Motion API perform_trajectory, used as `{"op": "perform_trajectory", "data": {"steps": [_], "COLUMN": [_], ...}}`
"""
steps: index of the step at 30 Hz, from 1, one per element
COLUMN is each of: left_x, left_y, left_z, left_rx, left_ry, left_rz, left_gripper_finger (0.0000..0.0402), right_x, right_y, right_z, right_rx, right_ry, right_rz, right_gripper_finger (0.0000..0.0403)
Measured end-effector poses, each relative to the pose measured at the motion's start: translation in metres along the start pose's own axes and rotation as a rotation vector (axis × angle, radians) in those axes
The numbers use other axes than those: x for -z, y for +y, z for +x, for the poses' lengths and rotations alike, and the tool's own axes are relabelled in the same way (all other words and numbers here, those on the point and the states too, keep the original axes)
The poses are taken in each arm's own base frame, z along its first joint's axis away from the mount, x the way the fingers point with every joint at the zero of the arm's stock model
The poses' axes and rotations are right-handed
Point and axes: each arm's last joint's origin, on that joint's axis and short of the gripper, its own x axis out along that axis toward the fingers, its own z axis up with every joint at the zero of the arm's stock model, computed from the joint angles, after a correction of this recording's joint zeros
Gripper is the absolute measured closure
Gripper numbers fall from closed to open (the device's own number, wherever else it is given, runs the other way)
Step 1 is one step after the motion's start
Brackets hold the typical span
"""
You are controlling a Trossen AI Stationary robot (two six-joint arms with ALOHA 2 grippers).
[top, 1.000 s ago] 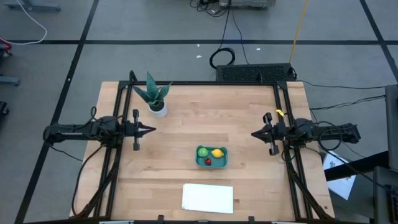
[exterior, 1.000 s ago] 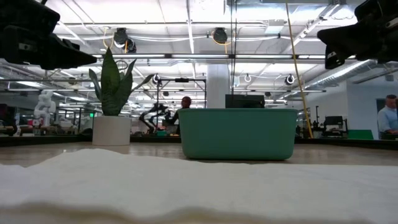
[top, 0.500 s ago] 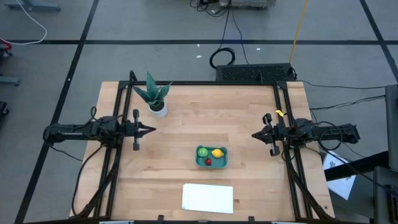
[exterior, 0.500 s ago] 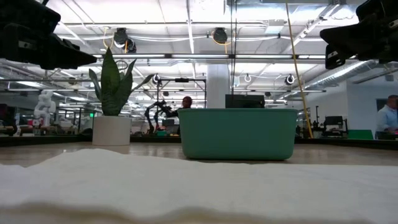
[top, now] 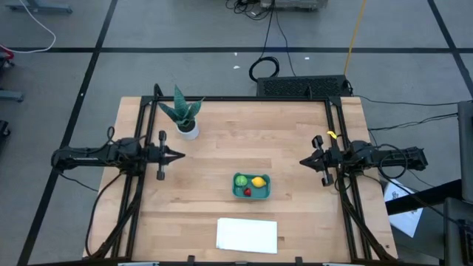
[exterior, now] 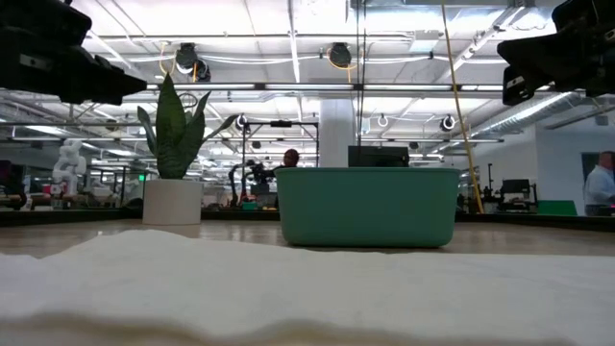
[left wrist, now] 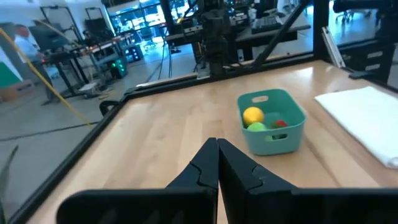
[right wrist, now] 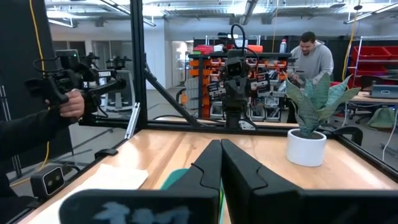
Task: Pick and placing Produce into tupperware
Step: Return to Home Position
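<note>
The teal tupperware (top: pixel 252 186) stands on the table a little near of the middle, also seen from the left wrist (left wrist: pixel 272 120) and low (exterior: pixel 366 207). Inside it lie the produce: a light green round piece (top: pixel 241 180), a yellow lemon-like piece (top: pixel 258 182) and a small dark red piece (top: pixel 247 192). My left gripper (top: pixel 182 155) is shut, held level above the table's left side, well away from the tub. My right gripper (top: pixel 301 159) is shut above the right side, also apart from the tub.
A green spiky plant in a white pot (top: pixel 186 118) stands at the far left. A flat white sheet (top: pixel 247 235) lies by the near edge. Black frame rails (top: pixel 133 192) run along the table's sides. People show in the room beyond (right wrist: pixel 309 51).
</note>
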Motion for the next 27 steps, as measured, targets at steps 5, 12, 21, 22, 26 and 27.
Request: {"op": "perform_trajectory", "data": {"steps": [5, 12, 21, 22, 26, 27], "left_x": [-0.0031, -0.004, -0.0043, -0.0043, -0.0042, -0.0042], "left_y": [0.0003, 0.0005, 0.0006, 0.0006, 0.0006, 0.0006], "left_z": [-0.0001, -0.0001, 0.0, 0.0, 0.0, 0.0], "left_rx": [0.009, 0.007, 0.008, 0.008, 0.008, 0.008], "left_ry": [-0.035, -0.044, -0.046, -0.047, -0.046, -0.046], "left_rz": [-0.049, -0.061, -0.104, -0.102, -0.102, -0.102], "left_gripper_finger": [0.0399, 0.0398, 0.0398, 0.0398, 0.0398, 0.0398], "right_x": [0.0, 0.0, 0.0, 0.0, 0.0, 0.0], "right_y": [0.0, 0.0, 0.0, -0.0001, -0.0001, -0.0001], "right_z": [0.0, 0.0, 0.0, 0.0, 0.0, 0.0], "right_rx": [0.0, 0.001, 0.002, 0.002, 0.002, 0.002], "right_ry": [0.0, 0.0, 0.0, 0.0, 0.0, 0.0], "right_rz": [0.005, 0.006, 0.006, 0.006, 0.006, 0.006], "right_gripper_finger": [0.0403, 0.0403, 0.0403, 0.0403, 0.0403, 0.0403]}}
